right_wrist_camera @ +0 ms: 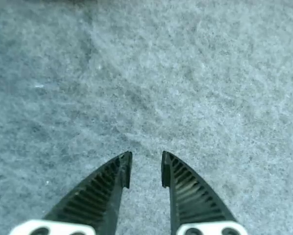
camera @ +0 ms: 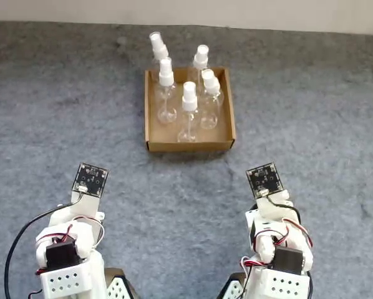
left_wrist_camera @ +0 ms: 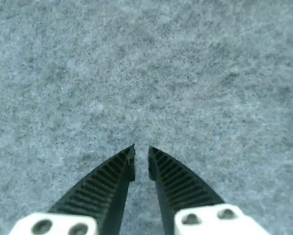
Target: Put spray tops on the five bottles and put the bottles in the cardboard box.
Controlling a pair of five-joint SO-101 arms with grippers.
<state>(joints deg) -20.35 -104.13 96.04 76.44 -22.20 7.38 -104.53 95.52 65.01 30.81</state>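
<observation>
Sitting on grey carpet (camera: 311,93), the cardboard box (camera: 189,147) held five bottles (camera: 188,121) upright, well apart from both arms. Left gripper (left_wrist_camera: 141,156) and right gripper (right_wrist_camera: 146,164) hung over carpet, jaws cracked slightly apart, empty. White spray tops (camera: 189,96) capped every bottle.

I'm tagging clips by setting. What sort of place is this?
Probably a robotics lab or hobby bench: one small robot arm beside another arm, a grey carpet-like table cover, and a cardboard box of spray bottles.
</observation>
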